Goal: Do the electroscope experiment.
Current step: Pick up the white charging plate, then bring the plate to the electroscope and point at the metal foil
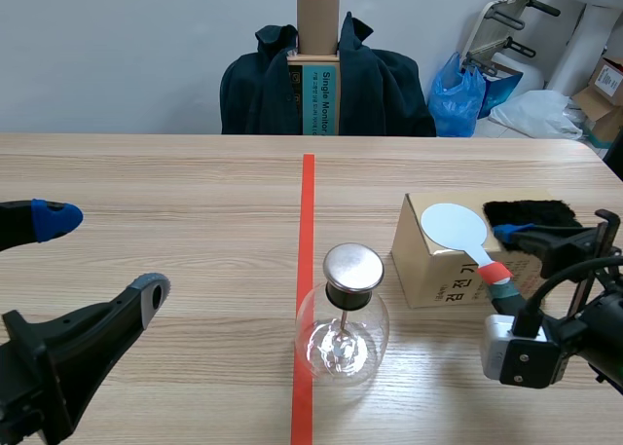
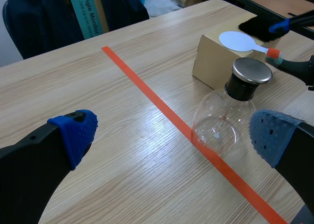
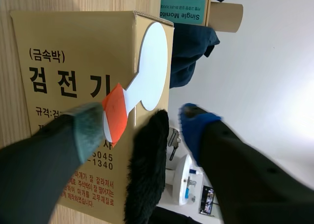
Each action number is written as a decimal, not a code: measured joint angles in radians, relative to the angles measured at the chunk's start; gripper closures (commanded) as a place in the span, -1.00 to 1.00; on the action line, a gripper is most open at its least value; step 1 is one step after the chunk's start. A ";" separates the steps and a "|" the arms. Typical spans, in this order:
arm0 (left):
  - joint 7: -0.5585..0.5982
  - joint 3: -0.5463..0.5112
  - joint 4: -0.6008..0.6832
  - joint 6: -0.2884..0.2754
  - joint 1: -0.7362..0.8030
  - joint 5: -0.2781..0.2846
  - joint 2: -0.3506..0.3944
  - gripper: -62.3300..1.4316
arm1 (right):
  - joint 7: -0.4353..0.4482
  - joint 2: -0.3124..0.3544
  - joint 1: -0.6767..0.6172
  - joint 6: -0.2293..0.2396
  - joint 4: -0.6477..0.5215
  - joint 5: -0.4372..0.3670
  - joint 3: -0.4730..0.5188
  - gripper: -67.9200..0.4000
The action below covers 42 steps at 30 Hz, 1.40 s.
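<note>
Glass and metal, the electroscope is standing upright on the wooden table, right at the orange-red tape line and just to its right side. I am seeing its round metal cap on a black collar, with a thin rod hanging down inside the clear bulb.

Just beyond it a cardboard box with Korean printing is lying flat. A white paddle is resting on top of the box, its handle end wrapped in an orange-red band. A black fur pad is lying on the box beside the paddle.

My right gripper is sitting at that handle with its fingers spread. The grey-green pad is touching the orange-red band and the blue pad is standing off past the fur, so nothing is being clamped.

My left gripper is hovering well apart from the electroscope, fingers spread wide and holding nothing. Its wrist camera is looking at the flask ahead, toward one finger.

Across the table a dark jacket is hanging over a chair.
</note>
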<state>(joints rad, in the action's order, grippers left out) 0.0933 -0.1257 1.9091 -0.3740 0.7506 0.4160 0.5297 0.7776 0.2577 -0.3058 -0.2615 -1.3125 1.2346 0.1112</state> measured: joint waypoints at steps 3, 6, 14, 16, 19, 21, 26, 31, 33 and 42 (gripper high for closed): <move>0.000 0.000 0.000 0.000 0.000 0.000 0.000 -1.00 | 0.000 0.000 0.000 -0.006 0.000 0.000 0.000 0.75; 0.000 0.000 0.000 0.000 0.000 0.000 0.000 -1.00 | 0.000 0.000 0.000 -0.022 0.000 0.000 0.000 0.97; 0.000 0.000 0.000 0.000 0.000 0.000 0.000 -1.00 | 0.001 0.000 -0.002 -0.031 0.000 0.000 0.000 0.97; 0.000 0.000 0.000 0.000 0.000 0.000 0.000 -1.00 | 0.034 0.006 -0.010 -0.032 0.000 0.000 0.000 0.97; 0.000 0.000 0.000 0.000 0.000 0.000 0.000 -1.00 | 0.065 0.032 -0.051 -0.080 -0.005 -0.026 0.000 0.97; 0.000 0.000 0.000 0.000 0.000 0.000 0.000 -1.00 | 0.076 0.057 -0.101 -0.131 -0.021 -0.125 0.000 0.97; -0.012 0.000 0.000 0.000 0.000 0.000 0.006 -1.00 | 0.075 0.133 -0.228 -0.307 -0.128 -0.446 0.001 0.97; -0.089 0.002 -0.005 -0.004 -0.014 0.002 0.092 -0.79 | 0.075 0.161 -0.253 -0.484 -0.219 -0.656 0.037 0.97; -0.124 0.014 -0.030 -0.007 -0.051 0.002 0.128 -0.56 | 0.072 0.161 -0.246 -0.478 -0.235 -0.708 0.059 0.97; -0.127 0.286 -0.398 -0.085 -0.390 0.000 0.155 0.17 | 0.075 0.161 -0.240 -0.464 -0.366 -0.870 0.122 0.97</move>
<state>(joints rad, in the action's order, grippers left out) -0.0338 0.1608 1.5112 -0.4587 0.3607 0.4164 0.6846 0.8524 0.4183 -0.5461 -0.7258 -1.6783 0.3649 0.2333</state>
